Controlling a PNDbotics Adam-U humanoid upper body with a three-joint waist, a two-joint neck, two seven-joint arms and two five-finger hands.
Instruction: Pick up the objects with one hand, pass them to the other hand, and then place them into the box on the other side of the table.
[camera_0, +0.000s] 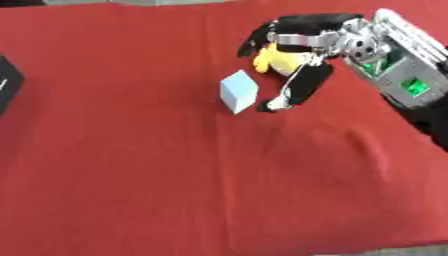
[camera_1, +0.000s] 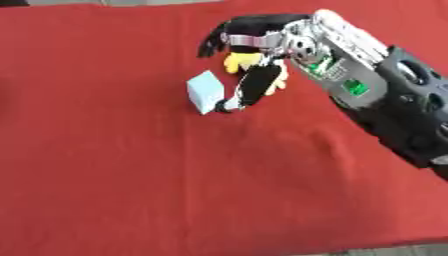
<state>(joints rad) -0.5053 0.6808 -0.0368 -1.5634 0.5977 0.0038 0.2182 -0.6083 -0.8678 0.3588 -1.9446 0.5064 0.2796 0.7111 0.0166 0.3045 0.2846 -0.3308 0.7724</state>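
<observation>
Cloth (camera_0: 175, 190): red, covering your table. Box (camera_0: 7, 85): dark, showing at the left edge, receiving nothing yet. Right hand (camera_0: 302, 47): open above the yellow toy (camera_0: 278, 60) near the top centre. Cube (camera_0: 238, 91): pale blue, lying just beside your thumb, waiting. Handover and placing are remaining; left hand unseen.

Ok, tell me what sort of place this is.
Probably a robot test bench rather than a home: a table under a plain red cloth, only a pale blue block and a yellow toy as props, the right hand open above the toy, and a dark box at the left edge.
</observation>
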